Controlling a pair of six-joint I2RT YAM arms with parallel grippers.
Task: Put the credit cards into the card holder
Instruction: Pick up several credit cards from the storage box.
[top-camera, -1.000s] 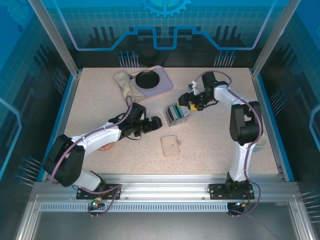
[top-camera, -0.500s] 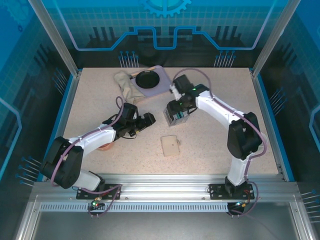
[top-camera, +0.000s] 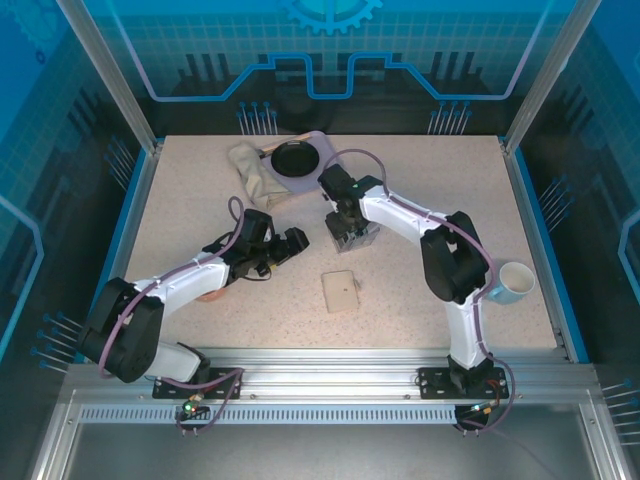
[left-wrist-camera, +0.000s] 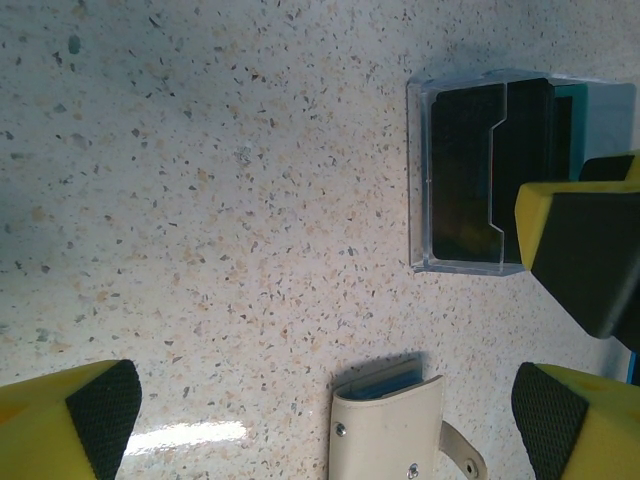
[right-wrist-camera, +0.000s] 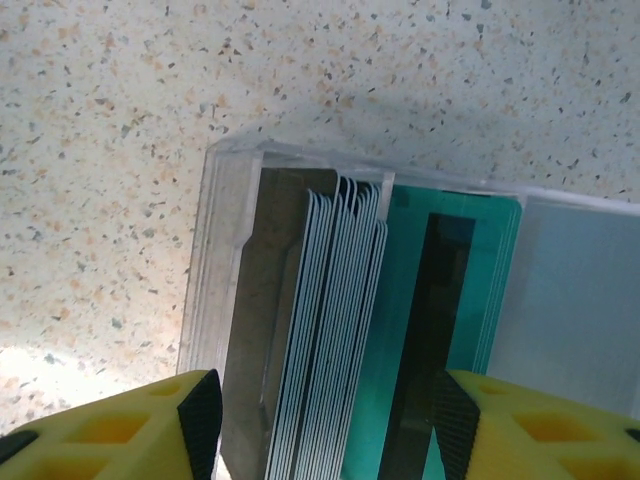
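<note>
Speckled bench (top-camera: 420, 300). Right pincer (right-wrist-camera: 325, 415) hung spread astride credit cards (right-wrist-camera: 340, 330) in clear tray (right-wrist-camera: 212, 250), poised to pinch. Left pincer (top-camera: 298, 243) gaped near card holder (top-camera: 341, 290), likely to steady it.

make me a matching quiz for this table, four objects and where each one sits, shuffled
1. tan flat card holder
2. light blue ceramic mug
3. black round dish
4. clear plastic box of cards

a. on the lavender square tray, far side
b. below the right gripper
c. near the speckled table's right edge
d. out in the open, front middle

Pairs: 1-d, 2-c, 3-a, 4-b
</note>
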